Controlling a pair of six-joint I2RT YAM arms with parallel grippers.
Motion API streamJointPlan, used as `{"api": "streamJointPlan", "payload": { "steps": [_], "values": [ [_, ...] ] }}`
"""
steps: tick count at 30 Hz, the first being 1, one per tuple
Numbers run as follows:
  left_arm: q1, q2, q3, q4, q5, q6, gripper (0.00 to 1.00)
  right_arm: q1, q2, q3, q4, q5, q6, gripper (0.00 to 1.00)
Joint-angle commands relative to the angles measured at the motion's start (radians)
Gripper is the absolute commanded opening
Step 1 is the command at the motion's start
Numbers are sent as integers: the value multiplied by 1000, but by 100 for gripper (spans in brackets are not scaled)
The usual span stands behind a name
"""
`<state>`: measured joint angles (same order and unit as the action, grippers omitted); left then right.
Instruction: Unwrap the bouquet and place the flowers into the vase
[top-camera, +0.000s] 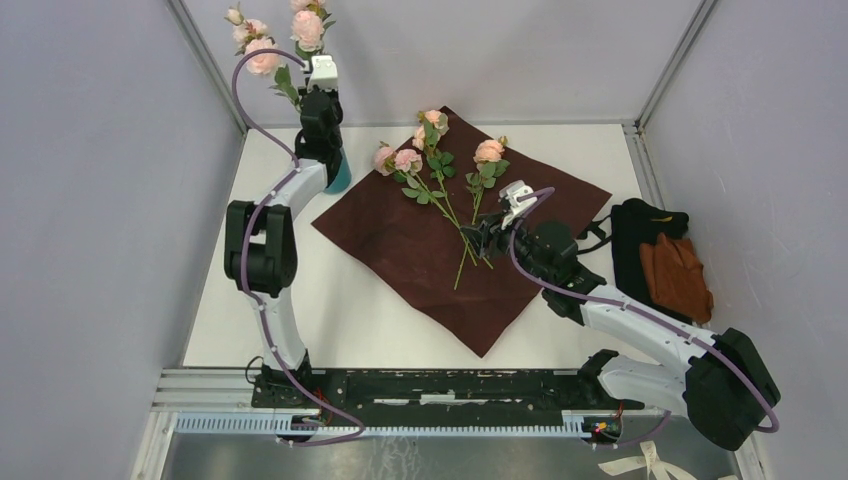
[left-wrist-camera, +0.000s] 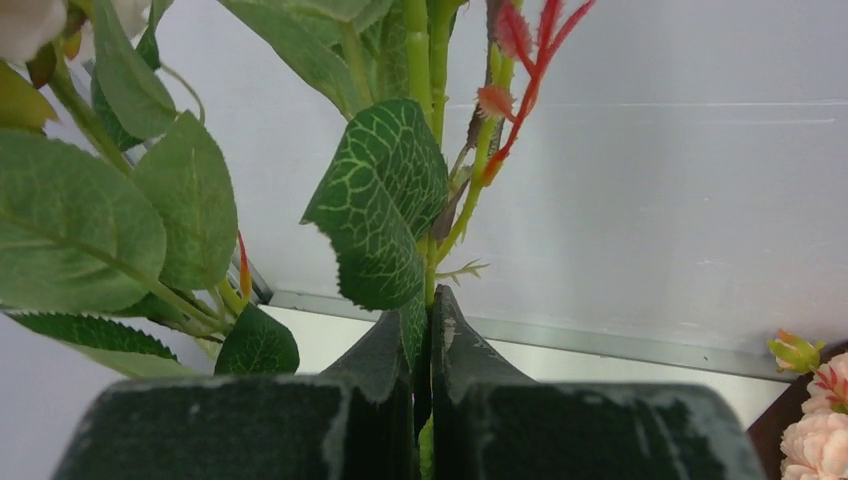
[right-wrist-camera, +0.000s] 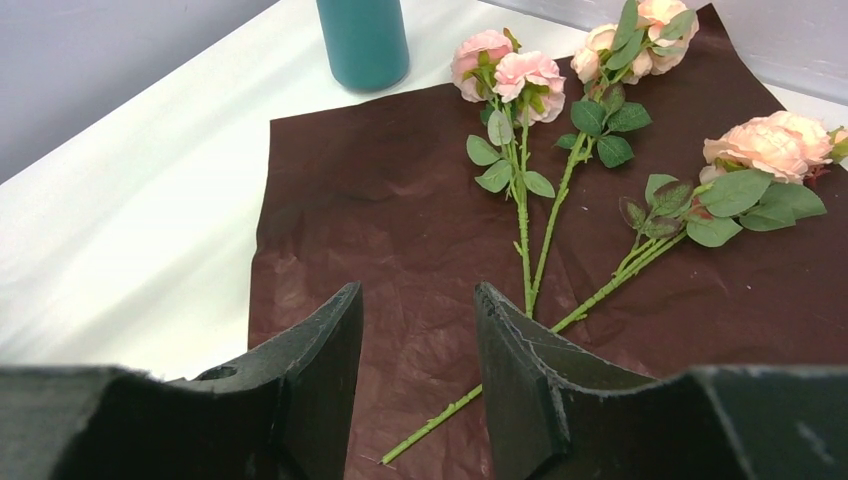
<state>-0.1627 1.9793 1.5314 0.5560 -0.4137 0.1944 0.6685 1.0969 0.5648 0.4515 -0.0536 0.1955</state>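
The bouquet lies undone: its maroon wrapping paper (top-camera: 420, 255) (right-wrist-camera: 400, 210) is spread flat with three pink rose stems (top-camera: 440, 195) (right-wrist-camera: 525, 200) on it. My right gripper (top-camera: 487, 238) (right-wrist-camera: 418, 300) hovers part open well above the paper by the stems' cut ends, with nothing between its fingers. My left gripper (top-camera: 318, 92) (left-wrist-camera: 425, 310) is shut on a green flower stem (left-wrist-camera: 432, 250). It holds that stem upright, roses (top-camera: 305, 28) on top, above the teal vase (top-camera: 340, 175) (right-wrist-camera: 362, 40). The left arm hides most of the vase in the top view.
A black-and-orange cloth pile (top-camera: 665, 262) lies at the table's right edge, beside the right arm. Grey walls and a metal frame (top-camera: 640, 110) close in the back and sides. Bare white table (top-camera: 270, 320) shows left of the paper.
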Motion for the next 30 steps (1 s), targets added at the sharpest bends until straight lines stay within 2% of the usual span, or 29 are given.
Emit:
{"api": "streamJointPlan", "payload": {
  "steps": [1, 13, 18, 21, 25, 30],
  "values": [
    [7, 12, 8, 41, -13, -21, 2, -8, -18, -5, 33, -14, 0, 50],
    [7, -7, -55, 80, -47, -33, 2, -12, -19, -6, 37, -14, 7, 50],
    [8, -14, -68, 69, -63, -34, 8, -12, -23, -8, 41, -23, 13, 50],
    [7, -26, -96, 80, -70, -42, 19, -13, -25, -9, 41, -26, 15, 50],
    [8, -38, -114, 88, -82, -50, 38, -14, -28, -11, 42, -27, 16, 50],
    [7, -52, -118, 77, -72, -55, 54, -14, -34, -13, 42, -28, 16, 50]
  ]
}}
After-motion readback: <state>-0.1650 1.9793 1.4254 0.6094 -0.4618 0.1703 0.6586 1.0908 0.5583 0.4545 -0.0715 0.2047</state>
